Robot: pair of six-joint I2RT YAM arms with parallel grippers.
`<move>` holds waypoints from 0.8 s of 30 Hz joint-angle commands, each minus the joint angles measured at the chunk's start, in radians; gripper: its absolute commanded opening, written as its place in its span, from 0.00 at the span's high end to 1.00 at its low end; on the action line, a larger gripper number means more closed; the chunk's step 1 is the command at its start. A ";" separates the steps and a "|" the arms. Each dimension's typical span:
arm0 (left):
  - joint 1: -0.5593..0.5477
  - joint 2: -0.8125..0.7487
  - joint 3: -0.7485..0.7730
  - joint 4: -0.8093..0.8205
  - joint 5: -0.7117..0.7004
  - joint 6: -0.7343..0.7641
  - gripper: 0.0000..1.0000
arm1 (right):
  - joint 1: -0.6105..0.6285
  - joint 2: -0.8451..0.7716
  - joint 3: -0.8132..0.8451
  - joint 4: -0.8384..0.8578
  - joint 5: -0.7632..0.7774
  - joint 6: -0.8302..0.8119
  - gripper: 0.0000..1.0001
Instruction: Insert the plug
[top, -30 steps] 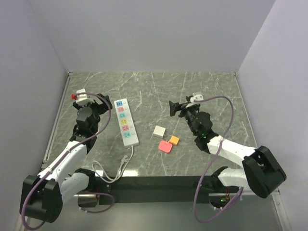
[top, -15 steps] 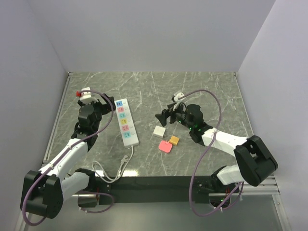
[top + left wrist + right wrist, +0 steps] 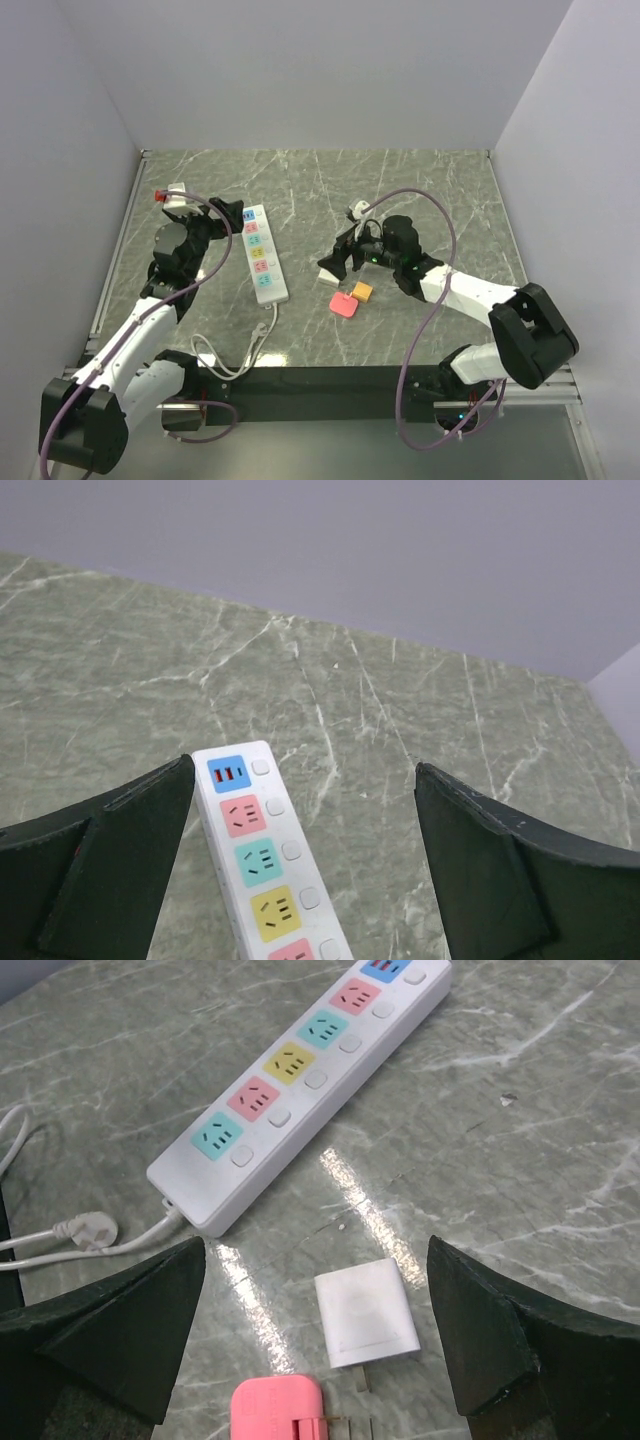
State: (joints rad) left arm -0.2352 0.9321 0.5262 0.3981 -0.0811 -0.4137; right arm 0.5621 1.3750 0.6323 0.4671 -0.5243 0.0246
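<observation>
Looking at a strip (image 3: 262,255) with blue, pink, teal and yellow sockets, lettering too small to read. Spotted the white plug (image 3: 365,1312) lying flat just right of the strip's cord end, framed by the right gripper (image 3: 316,1245), jaws wide apart. Same wide spread on the left gripper (image 3: 302,768), over the strip's far end.

Power strip (image 3: 262,865) and pink plug (image 3: 278,1410), each partly beyond its wrist view's bottom edge.

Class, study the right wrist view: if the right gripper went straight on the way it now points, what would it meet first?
Probably the power strip, or the table beyond it; depth is hard to judge.
</observation>
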 commanded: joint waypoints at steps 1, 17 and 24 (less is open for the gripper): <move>-0.004 -0.027 -0.012 0.041 0.035 -0.007 0.02 | -0.004 -0.045 0.009 -0.045 0.032 -0.015 0.03; -0.004 0.031 0.020 0.001 0.011 -0.002 0.02 | 0.071 0.101 -0.015 -0.044 0.164 0.055 0.04; -0.004 -0.006 0.001 0.008 0.020 -0.004 0.02 | 0.119 0.117 -0.042 -0.047 0.309 0.052 0.04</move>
State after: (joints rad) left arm -0.2352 0.9600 0.5259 0.3756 -0.0647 -0.4133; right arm 0.6765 1.4818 0.5896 0.3954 -0.3046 0.0673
